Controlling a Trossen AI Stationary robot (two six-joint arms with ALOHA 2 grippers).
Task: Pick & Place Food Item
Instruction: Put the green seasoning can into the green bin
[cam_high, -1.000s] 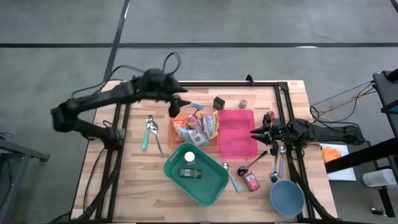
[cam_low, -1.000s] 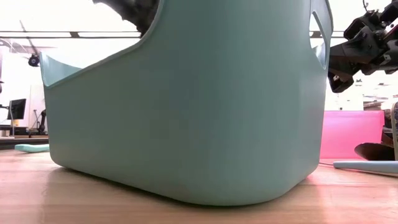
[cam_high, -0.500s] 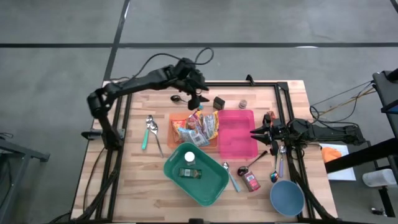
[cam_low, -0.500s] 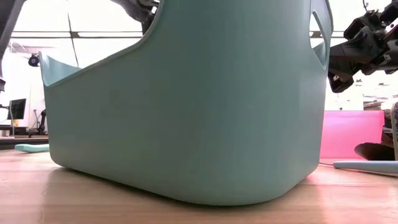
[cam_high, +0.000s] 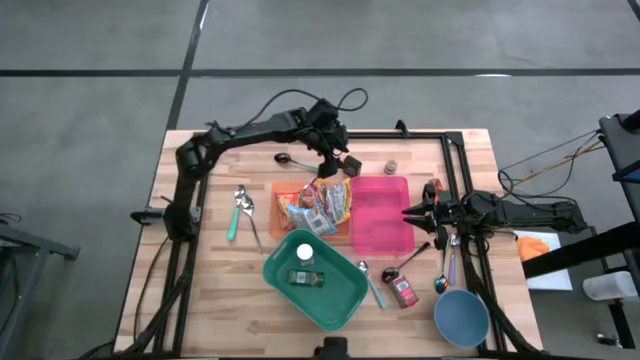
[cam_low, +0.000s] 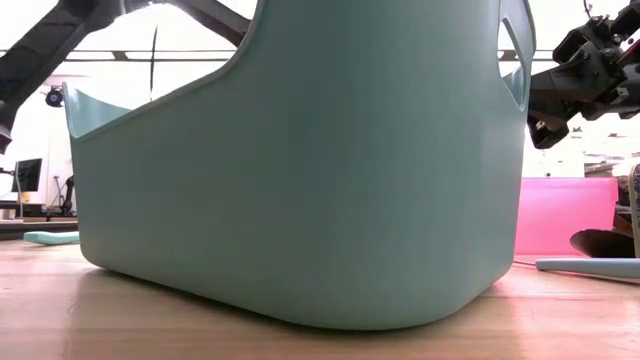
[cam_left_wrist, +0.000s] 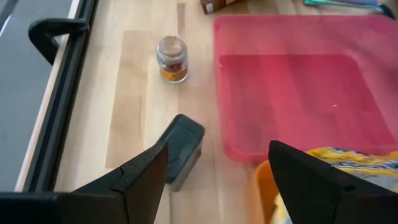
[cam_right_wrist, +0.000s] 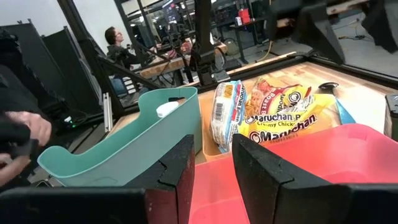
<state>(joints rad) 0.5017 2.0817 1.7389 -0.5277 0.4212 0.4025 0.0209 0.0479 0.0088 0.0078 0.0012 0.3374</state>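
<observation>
Reaching over the far side of the table, the left gripper (cam_high: 335, 155) hovers with its fingers spread and holding nothing, above a small dark block (cam_high: 352, 164) near a spice jar (cam_left_wrist: 171, 59). Ramen packets (cam_high: 318, 205) fill an orange tray (cam_high: 282, 205); the pink tray (cam_high: 381, 215) just beside it lies empty. A teal bin (cam_high: 314, 279) holds a white-capped bottle (cam_high: 304, 253) and a small dark jar (cam_high: 305, 277). At the right edge, the right gripper (cam_high: 413, 213) rests part-open, grasping nothing, beside the pink tray.
</observation>
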